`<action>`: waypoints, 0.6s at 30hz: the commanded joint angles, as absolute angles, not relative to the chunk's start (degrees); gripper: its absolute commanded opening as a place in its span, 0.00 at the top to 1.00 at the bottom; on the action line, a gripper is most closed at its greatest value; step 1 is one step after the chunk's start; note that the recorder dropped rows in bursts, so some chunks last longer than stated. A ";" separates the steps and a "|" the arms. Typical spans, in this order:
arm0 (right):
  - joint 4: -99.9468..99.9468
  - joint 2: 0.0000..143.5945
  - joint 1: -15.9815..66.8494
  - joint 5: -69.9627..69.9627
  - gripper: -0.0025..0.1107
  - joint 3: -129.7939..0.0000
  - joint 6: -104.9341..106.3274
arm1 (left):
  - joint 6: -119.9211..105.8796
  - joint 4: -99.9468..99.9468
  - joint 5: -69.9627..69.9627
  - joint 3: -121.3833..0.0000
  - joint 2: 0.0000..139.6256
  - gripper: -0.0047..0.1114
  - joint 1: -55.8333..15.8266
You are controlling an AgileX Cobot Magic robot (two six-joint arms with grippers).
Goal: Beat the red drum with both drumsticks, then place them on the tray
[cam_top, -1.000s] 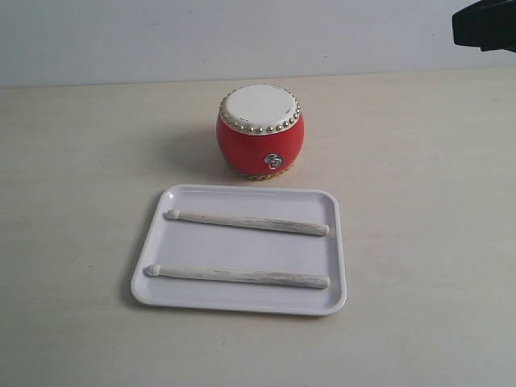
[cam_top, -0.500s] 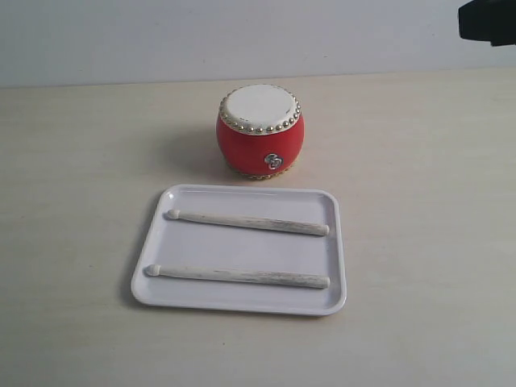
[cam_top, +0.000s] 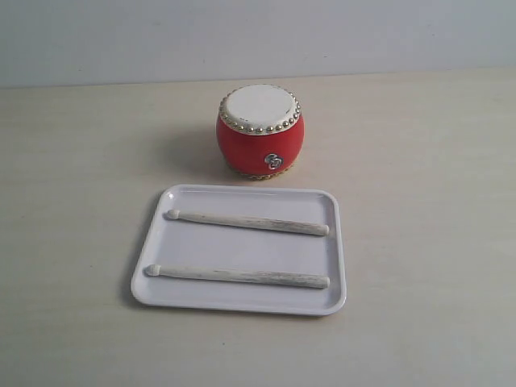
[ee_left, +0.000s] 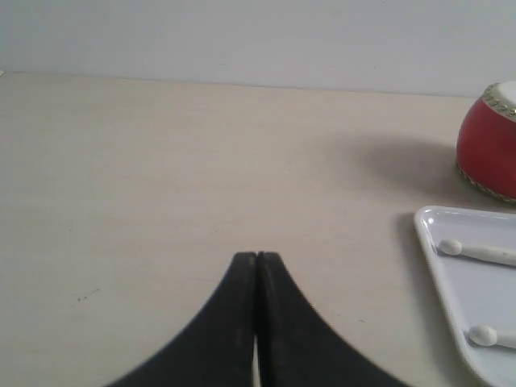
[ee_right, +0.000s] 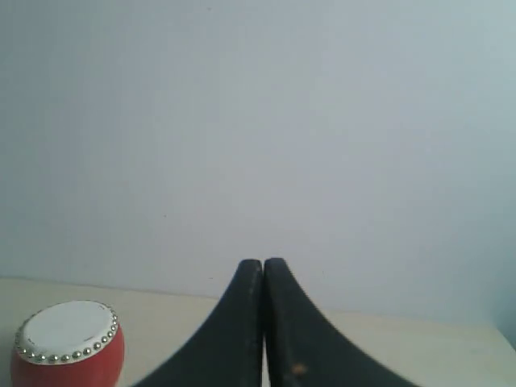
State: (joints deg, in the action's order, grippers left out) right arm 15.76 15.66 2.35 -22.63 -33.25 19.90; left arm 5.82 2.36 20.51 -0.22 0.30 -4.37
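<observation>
The red drum (cam_top: pixel 260 131) stands upright on the table behind the white tray (cam_top: pixel 242 302). Two pale drumsticks lie side by side in the tray: the far drumstick (cam_top: pixel 248 222) and the near drumstick (cam_top: pixel 238 276), tips pointing left. Neither gripper shows in the exterior view. In the left wrist view my left gripper (ee_left: pixel 256 256) is shut and empty, above bare table left of the tray (ee_left: pixel 439 258), with the drum (ee_left: pixel 488 149) and both stick tips (ee_left: pixel 450 247) at the edge. In the right wrist view my right gripper (ee_right: pixel 263 263) is shut and empty, raised, with the drum (ee_right: pixel 68 345) low in view.
The light wooden table (cam_top: pixel 419 145) runs back to a plain pale wall (cam_top: pixel 242 32). Nothing else stands on it besides the drum and the tray.
The dark arm part at the exterior view's top right corner has withdrawn out of the frame. Drum, tray and sticks have not moved.
</observation>
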 commanded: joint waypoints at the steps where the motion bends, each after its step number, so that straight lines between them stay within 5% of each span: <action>1: 16.99 7.67 0.64 -19.67 0.98 -22.38 20.20 | 6.24 2.40 20.22 0.00 0.00 0.96 -4.62; 8: 16.64 6.02 0.64 -13.85 0.98 -12.68 20.69 | 6.24 2.40 20.22 0.00 0.00 0.96 -4.62; 18: -7.54 6.02 0.64 -8.65 0.98 -5.03 -8.52 | 6.24 2.40 20.22 0.00 0.00 0.96 -4.62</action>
